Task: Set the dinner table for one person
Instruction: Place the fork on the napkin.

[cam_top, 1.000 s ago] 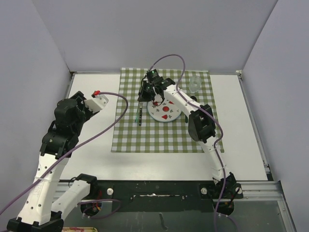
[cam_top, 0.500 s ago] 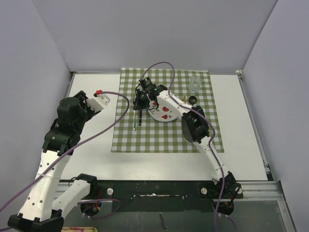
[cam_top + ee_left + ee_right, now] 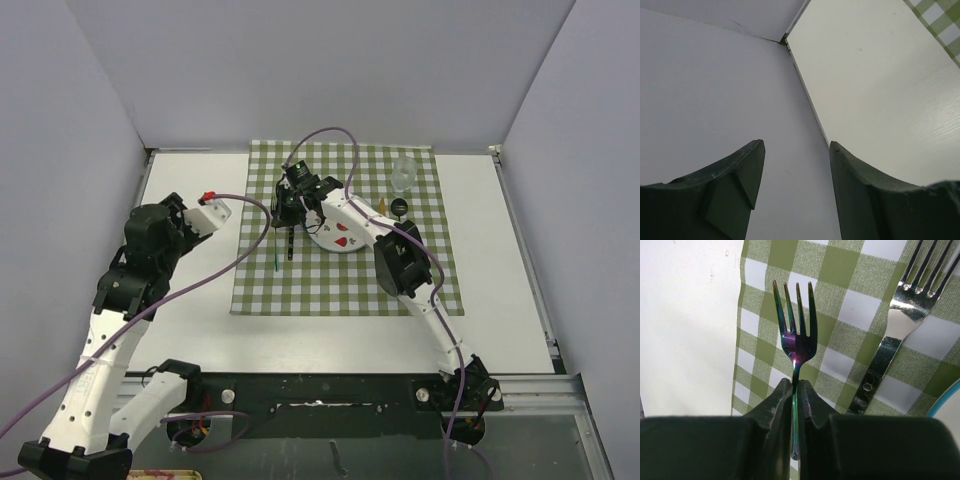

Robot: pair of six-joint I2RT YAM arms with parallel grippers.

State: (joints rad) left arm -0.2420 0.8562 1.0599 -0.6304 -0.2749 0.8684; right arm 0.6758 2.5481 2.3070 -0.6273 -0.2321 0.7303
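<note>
Iridescent metal fork looks light, stiff, slick; right fingers clamped on its thin handle just below the tines; left fingers spread, empty, above the desk

A white dinner table with metal-railed edges stands between pale walls, carrying a green-and-white checked cloth. The cloth lies flat across the middle, its far edge reaching the back of the tabletop. Bare white surface shows to its left, to its right and along the near side.
</note>
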